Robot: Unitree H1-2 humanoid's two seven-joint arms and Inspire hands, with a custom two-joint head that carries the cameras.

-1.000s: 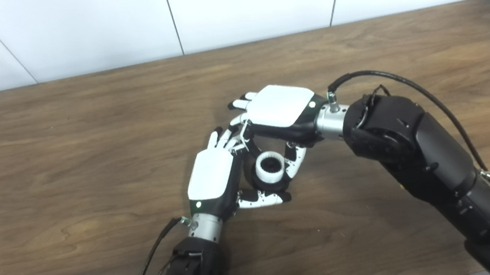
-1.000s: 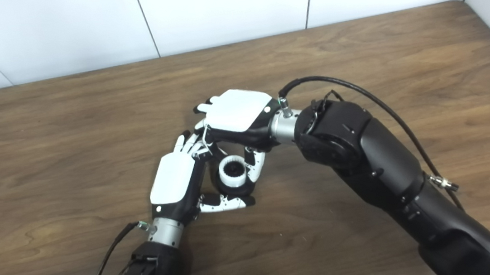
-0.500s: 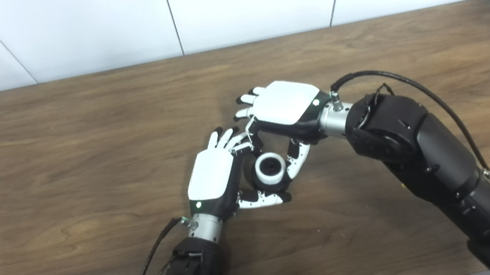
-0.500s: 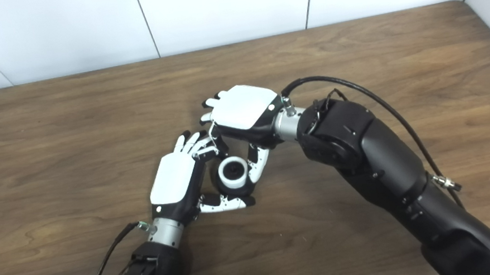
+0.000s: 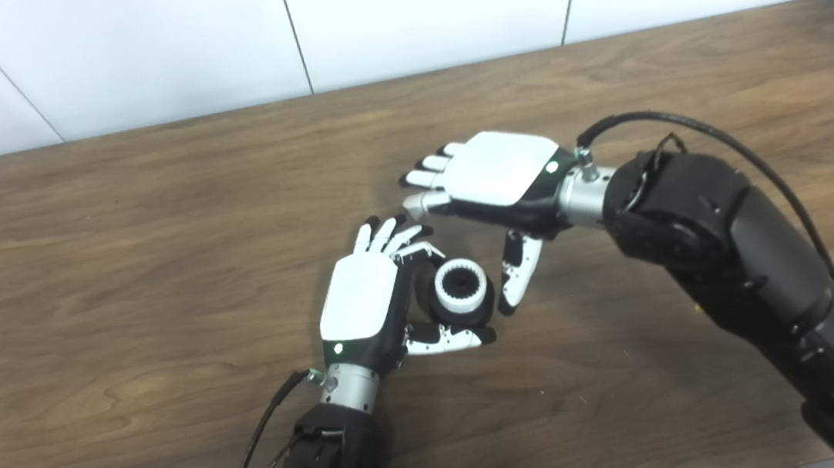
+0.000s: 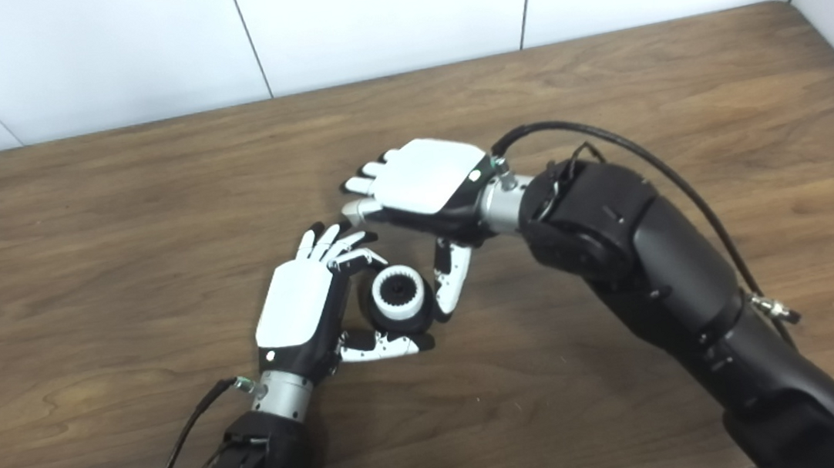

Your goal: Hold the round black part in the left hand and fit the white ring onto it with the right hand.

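Most of the task appears done: nearest, the round black part (image 5: 436, 303) is gripped by the left hand (image 5: 359, 303), the white ring (image 5: 461, 287) seated on it. Beyond, the right hand (image 5: 492, 176) is held apart, fingers spread and empty.

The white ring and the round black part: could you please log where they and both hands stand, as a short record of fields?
surface: wooden table
round black part: held in left hand
white ring: seated on the black part
left hand: shut on the part
right hand: open, holds nothing, up and right of the ring
contact right hand to ring: none visible; thumb alongside
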